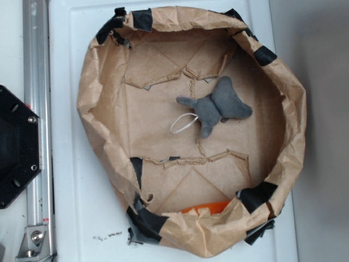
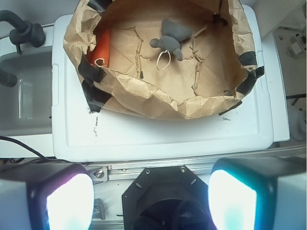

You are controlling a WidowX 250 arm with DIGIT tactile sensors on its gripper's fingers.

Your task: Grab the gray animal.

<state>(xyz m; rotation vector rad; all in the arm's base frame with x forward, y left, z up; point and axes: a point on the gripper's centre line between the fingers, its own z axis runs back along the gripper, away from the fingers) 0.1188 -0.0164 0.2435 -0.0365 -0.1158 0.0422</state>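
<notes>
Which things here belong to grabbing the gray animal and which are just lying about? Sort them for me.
Belongs to the job:
- gray animal, lying flat inside the paper basin
- gripper, open, well short of the toy

Just lying about:
- brown paper basin holding the toy
- orange object against the basin's wall
- white lid under the basin
</notes>
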